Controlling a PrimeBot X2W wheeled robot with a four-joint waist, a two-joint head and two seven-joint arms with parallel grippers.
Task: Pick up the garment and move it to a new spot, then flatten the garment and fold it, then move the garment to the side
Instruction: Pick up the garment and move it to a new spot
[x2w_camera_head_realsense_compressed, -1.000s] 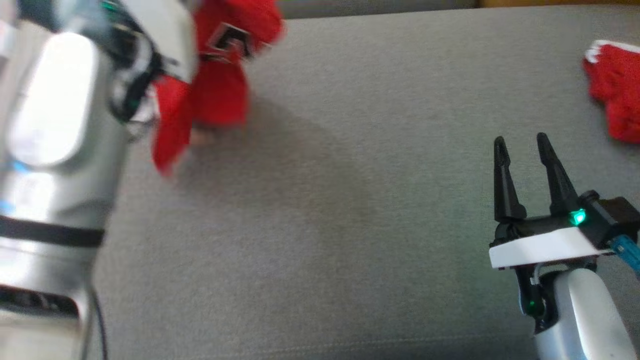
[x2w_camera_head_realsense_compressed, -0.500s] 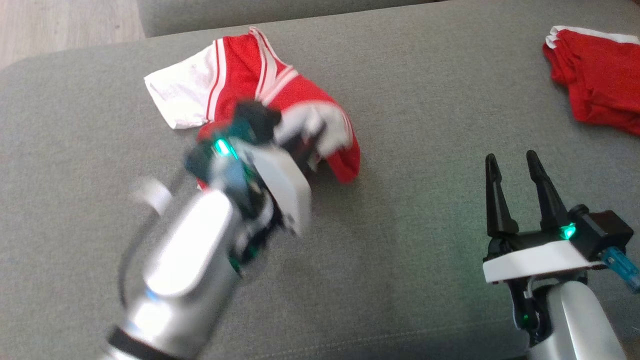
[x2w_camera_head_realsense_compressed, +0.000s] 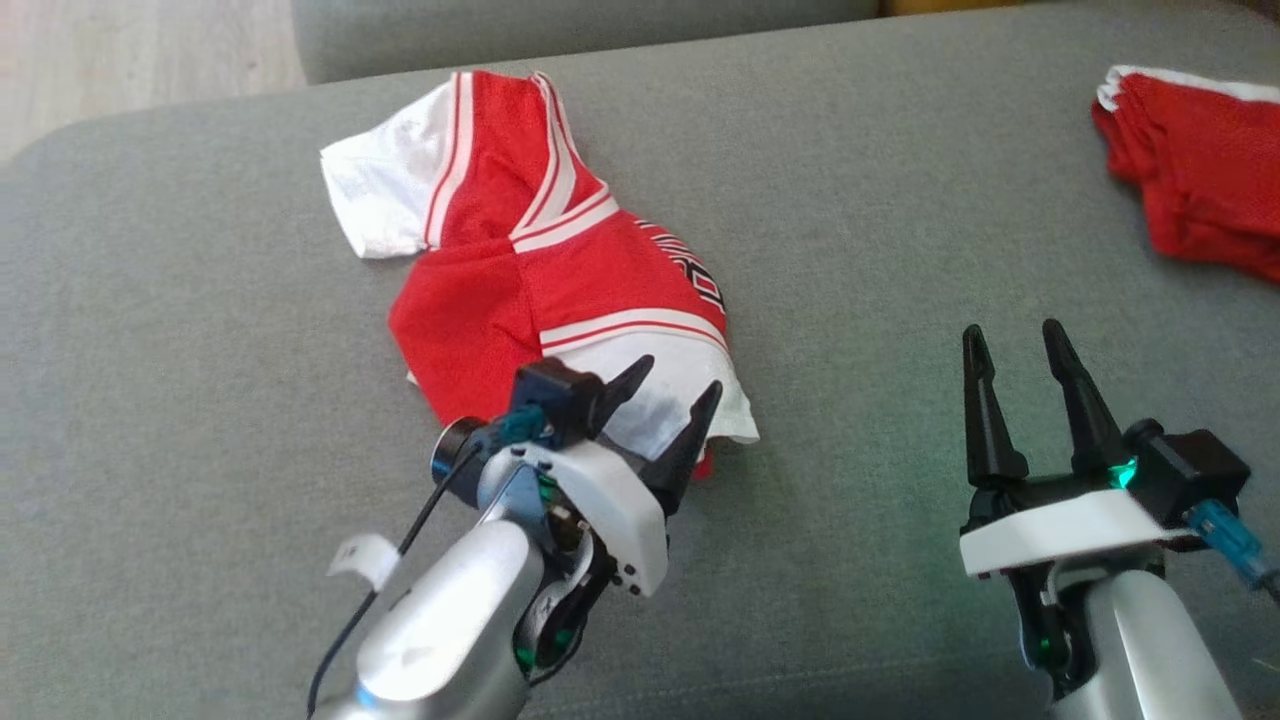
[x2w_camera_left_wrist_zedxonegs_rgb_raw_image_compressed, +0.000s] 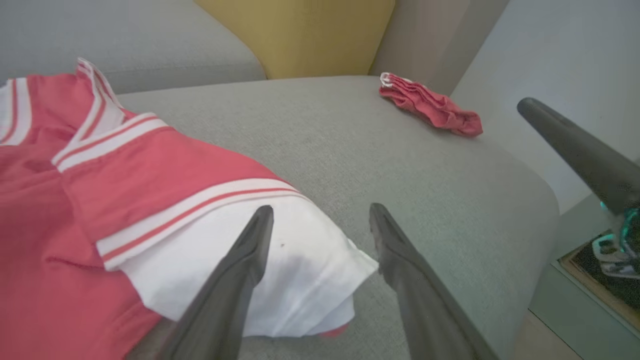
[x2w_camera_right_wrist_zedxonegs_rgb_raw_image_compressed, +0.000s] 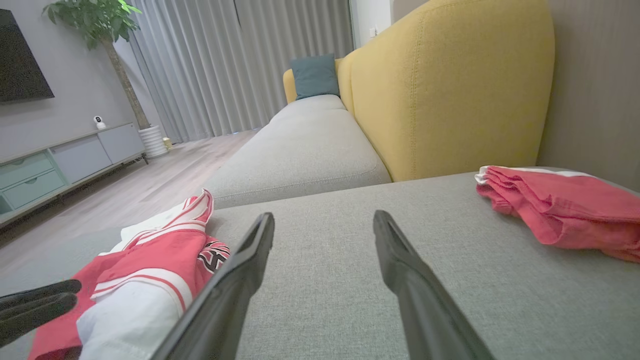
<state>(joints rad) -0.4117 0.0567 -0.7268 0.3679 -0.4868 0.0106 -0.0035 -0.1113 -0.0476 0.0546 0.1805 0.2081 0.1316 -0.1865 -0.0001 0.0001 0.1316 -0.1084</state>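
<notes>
A red and white jersey, the garment (x2w_camera_head_realsense_compressed: 540, 270), lies crumpled on the grey sofa seat (x2w_camera_head_realsense_compressed: 850, 200). My left gripper (x2w_camera_head_realsense_compressed: 680, 380) is open just above the garment's near white sleeve, with nothing between its fingers. In the left wrist view the garment (x2w_camera_left_wrist_zedxonegs_rgb_raw_image_compressed: 150, 175) spreads to the left, and the left gripper (x2w_camera_left_wrist_zedxonegs_rgb_raw_image_compressed: 321, 210) straddles the sleeve's edge. My right gripper (x2w_camera_head_realsense_compressed: 1010, 332) stands open and empty over bare cushion to the right, well apart from the garment. The right wrist view has the right gripper (x2w_camera_right_wrist_zedxonegs_rgb_raw_image_compressed: 324, 216) open and the garment (x2w_camera_right_wrist_zedxonegs_rgb_raw_image_compressed: 145, 260) at lower left.
A second red cloth (x2w_camera_head_realsense_compressed: 1200, 200) lies bunched at the seat's far right edge (x2w_camera_left_wrist_zedxonegs_rgb_raw_image_compressed: 430, 102) (x2w_camera_right_wrist_zedxonegs_rgb_raw_image_compressed: 560, 205). A yellow backrest (x2w_camera_right_wrist_zedxonegs_rgb_raw_image_compressed: 450, 90) rises behind the seat. Wooden floor (x2w_camera_head_realsense_compressed: 120, 60) lies beyond the seat's far left corner. Bare cushion separates the two cloths.
The head camera has shifted. The left gripper held the garment up a second ago; it has since opened and the garment now lies loose on the seat. The right gripper stayed open.
</notes>
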